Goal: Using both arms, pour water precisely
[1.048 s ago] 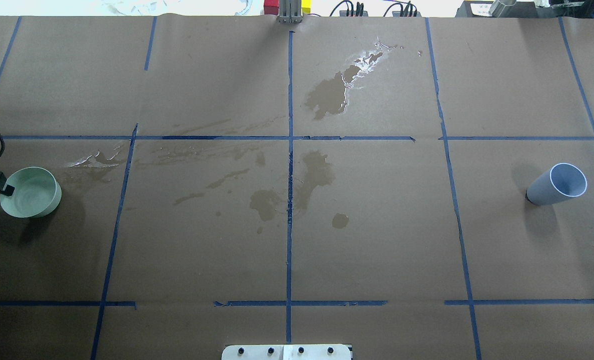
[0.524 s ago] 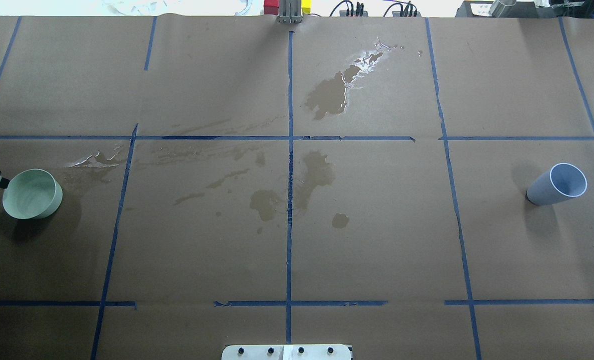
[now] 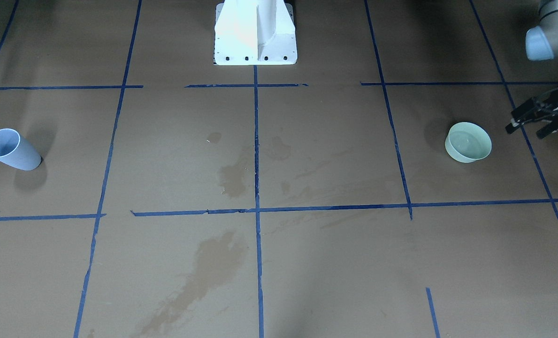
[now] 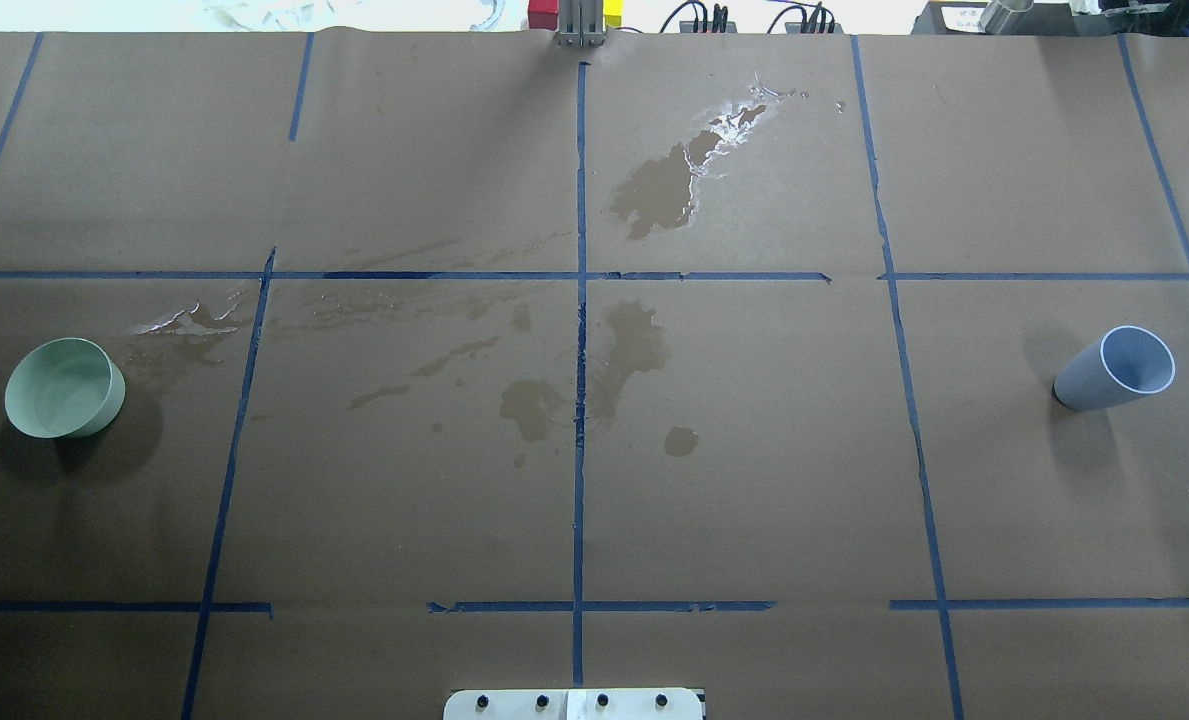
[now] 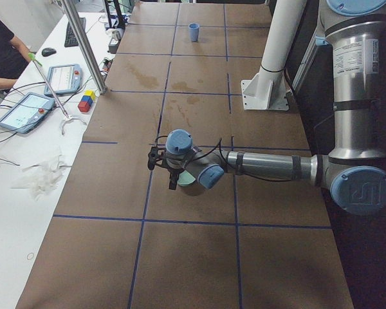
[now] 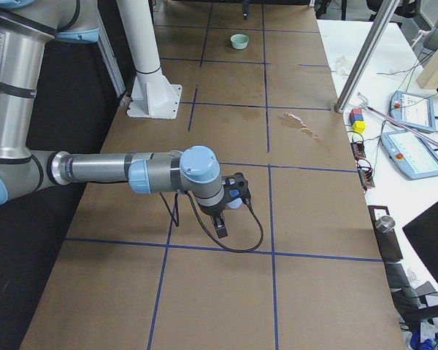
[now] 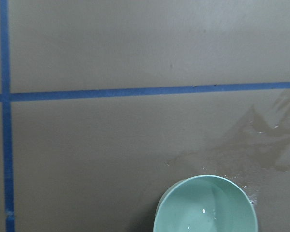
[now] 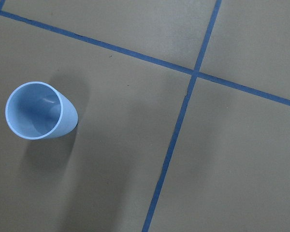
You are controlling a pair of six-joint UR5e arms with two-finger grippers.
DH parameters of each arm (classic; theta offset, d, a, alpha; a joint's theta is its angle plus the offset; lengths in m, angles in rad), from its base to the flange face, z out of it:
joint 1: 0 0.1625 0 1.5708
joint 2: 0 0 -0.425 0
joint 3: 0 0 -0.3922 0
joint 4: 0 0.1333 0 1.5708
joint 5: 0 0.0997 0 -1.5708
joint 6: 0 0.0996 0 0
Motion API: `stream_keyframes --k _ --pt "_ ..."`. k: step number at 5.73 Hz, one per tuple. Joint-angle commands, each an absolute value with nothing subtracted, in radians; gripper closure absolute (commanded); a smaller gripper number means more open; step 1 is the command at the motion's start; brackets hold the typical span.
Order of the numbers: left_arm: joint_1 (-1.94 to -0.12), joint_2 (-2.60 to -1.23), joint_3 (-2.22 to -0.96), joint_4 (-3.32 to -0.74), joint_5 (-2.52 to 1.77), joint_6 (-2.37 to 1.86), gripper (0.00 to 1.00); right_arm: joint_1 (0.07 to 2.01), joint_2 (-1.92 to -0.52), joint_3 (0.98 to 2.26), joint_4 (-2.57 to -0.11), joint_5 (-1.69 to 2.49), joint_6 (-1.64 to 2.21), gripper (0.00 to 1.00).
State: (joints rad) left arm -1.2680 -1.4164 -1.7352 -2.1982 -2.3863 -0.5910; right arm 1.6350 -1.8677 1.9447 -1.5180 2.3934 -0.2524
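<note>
A pale green bowl point(image 4: 64, 387) point(image 3: 468, 142) point(image 7: 205, 205) stands upright at the table's left end, and a faint shimmer of water point(image 7: 203, 211) shows inside it. My left gripper point(image 3: 526, 131) point(image 5: 170, 172) hovers just outside the bowl, apart from it, fingers spread open and empty. It is out of the overhead view. A light blue cup point(image 4: 1114, 368) point(image 3: 10, 149) point(image 8: 38, 110) stands at the table's right end. My right gripper point(image 6: 223, 217) hangs next to the cup and shows only in the exterior right view, its fingers open.
Dark wet stains point(image 4: 659, 190) point(image 4: 629, 350) mark the brown paper around the middle. Blue tape lines point(image 4: 581, 300) divide the table into squares. The white pedestal base point(image 3: 255, 33) sits at the robot's edge. Tablets and a seated person point(image 5: 0, 45) are beyond the far side.
The left gripper, touching the green bowl's left rim a second ago, has let go and drawn back to the left, out of the overhead view. The bowl stays put.
</note>
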Motion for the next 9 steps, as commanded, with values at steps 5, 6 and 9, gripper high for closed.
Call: stream_keyframes --k 5,6,9 --pt "-1.613 -1.333 -1.957 -1.659 -2.376 0.072 0.00 1.531 -1.835 1.945 -1.522 2.375 -0.126 0.00" --pt "-1.649 -1.336 -1.977 -1.549 -2.376 0.151 0.00 1.531 -1.835 1.942 -1.522 2.373 -0.135 0.00" --pt "-1.651 -1.315 -1.911 -1.421 -2.382 0.304 0.00 1.476 -1.841 1.948 -1.526 2.372 -0.143 0.00"
